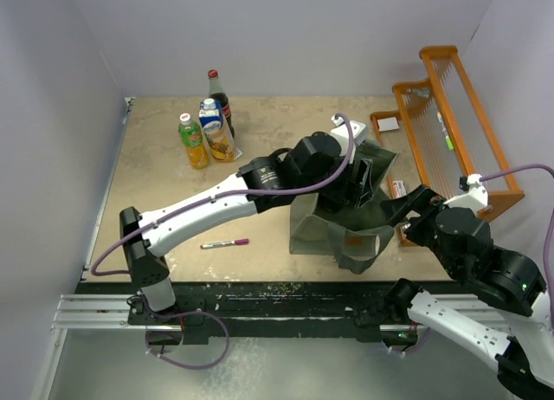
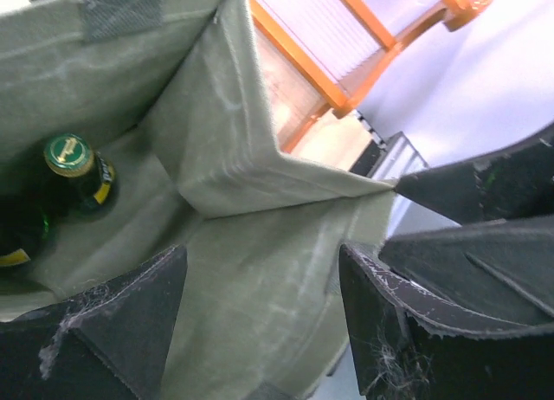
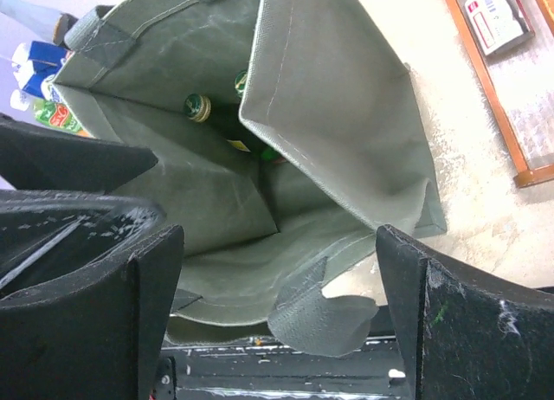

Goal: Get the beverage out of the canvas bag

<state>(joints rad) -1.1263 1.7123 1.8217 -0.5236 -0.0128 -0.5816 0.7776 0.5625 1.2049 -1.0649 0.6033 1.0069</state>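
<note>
**Item 1: beverage bottle** point(image 2: 69, 153). Dark green glass with a green and gold cap and a yellow neck label. It sits deep inside the canvas bag, ahead of the left gripper's fingers and off to their left. From the right gripper it is ahead and slightly left, below the bag's rim. Nothing touches it.

**Item 2: canvas bag** point(image 1: 325, 231). Grey-green fabric with short webbing handles and a tan patch on the near side. The mouth is open and the walls are slumped and folded inward. It stands on the table between the two grippers.

**Item 3: left gripper** point(image 2: 260, 322). The fingers are spread apart at the bag's mouth. A wall of the bag shows in the gap between them, but contact cannot be told.

**Item 4: right gripper** point(image 3: 277, 322). The fingers are spread wide at the bag's near rim. One handle strap point(image 3: 320, 318) lies in the gap and is not pinched.

**Item 5: orange wooden rack** point(image 1: 450, 123). It stands beyond the bag on the right gripper's outer side, against the wall.

**Item 6: three drinks, standing together.** A green-labelled bottle point(image 1: 192, 140), a blue and white carton point(image 1: 215, 130) and a dark cola bottle point(image 1: 218, 93). They are well apart from both grippers, on the left arm's far outer side.

**Item 7: pink marker** point(image 1: 225, 242). It lies flat on the table point(image 1: 156, 183), beneath the left forearm.
</note>
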